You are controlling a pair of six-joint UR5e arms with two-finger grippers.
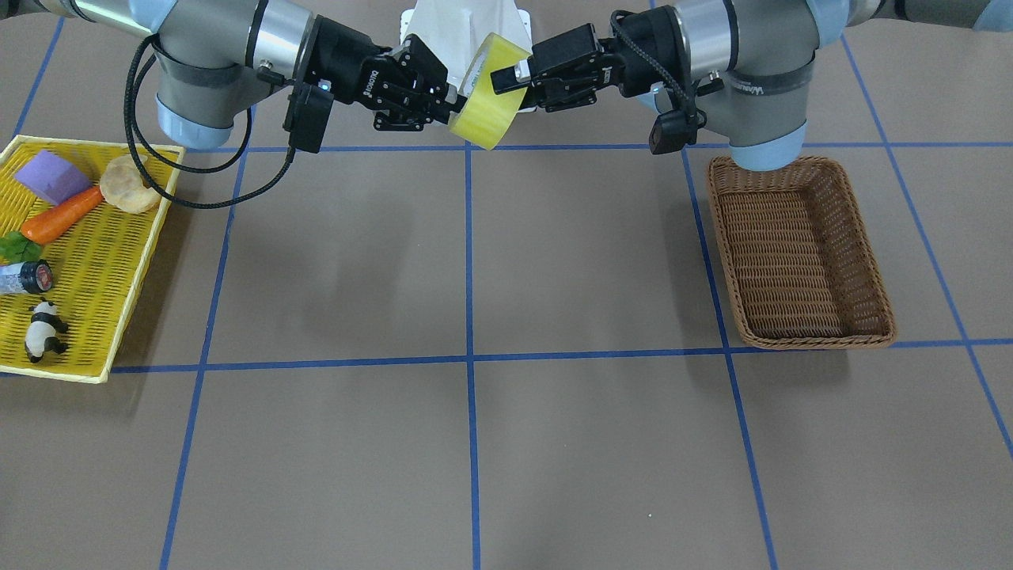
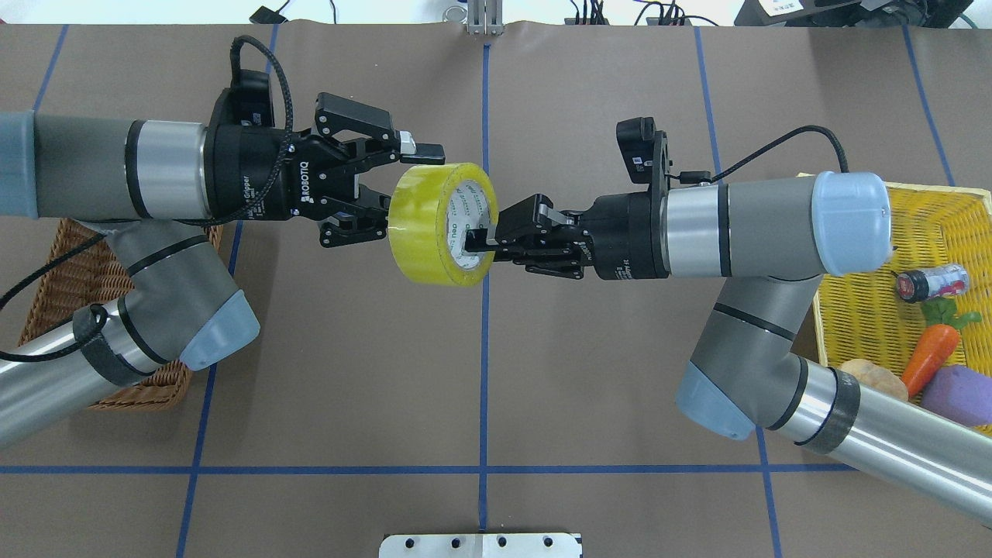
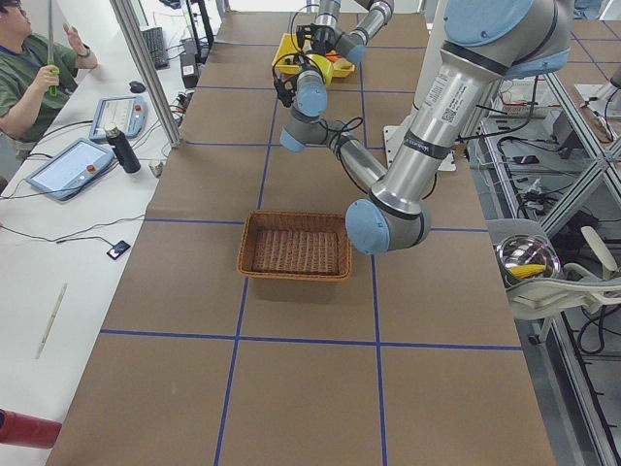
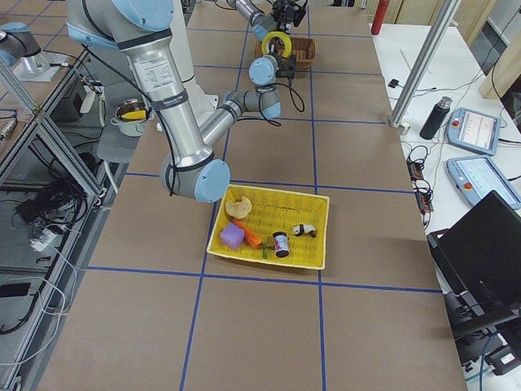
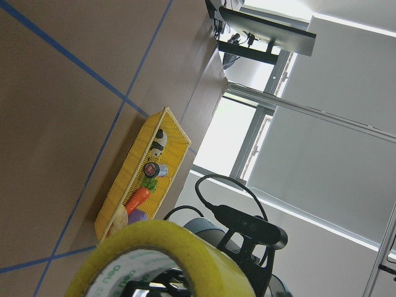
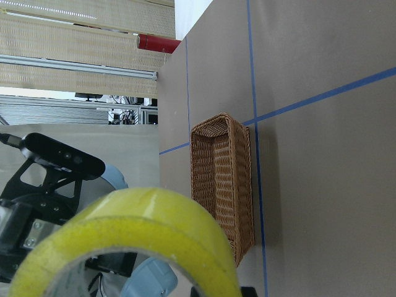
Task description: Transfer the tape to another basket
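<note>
so, the tape (image 2: 422, 225) hangs in the air between my two hands, over the middle of the table (image 1: 593, 261) and well apart from both containers. my right gripper (image 2: 482, 239) is clamped on the roll's wall, with one finger inside the pale core (image 2: 467, 208) and the other against the yellow outside. my left gripper (image 2: 408, 191) comes at the roll from its other face with its fingers apart. one tip sits at the roll's upper rim, and i cannot tell whether it touches.

i judge the roll to be light and stiff, a hard ring that will not fold under a squeeze and is not fragile. the glossy yellow band looks slick, so a pinch across the round outside could let it squirt out or roll. pinching through the core onto the wall, or squeezing the two flat faces, looks like the safer hold for my left gripper. the roll is tilted, so it could swing on a single pinch point once one hand lets go.

the basket (image 1: 823, 343) stands on my left side. where its woven floor shows i see nothing lying in it, though my left arm's wrist hides part of its far rim in the front view. the yellow tray (image 1: 87, 269) is on my right side and holds a purple block (image 1: 51, 176), a carrot (image 1: 62, 215), a beige lump (image 1: 128, 184), a bit of green leaf (image 1: 17, 247), a small bottle (image 1: 24, 277) lying down and a panda figure (image 1: 43, 331).
</note>
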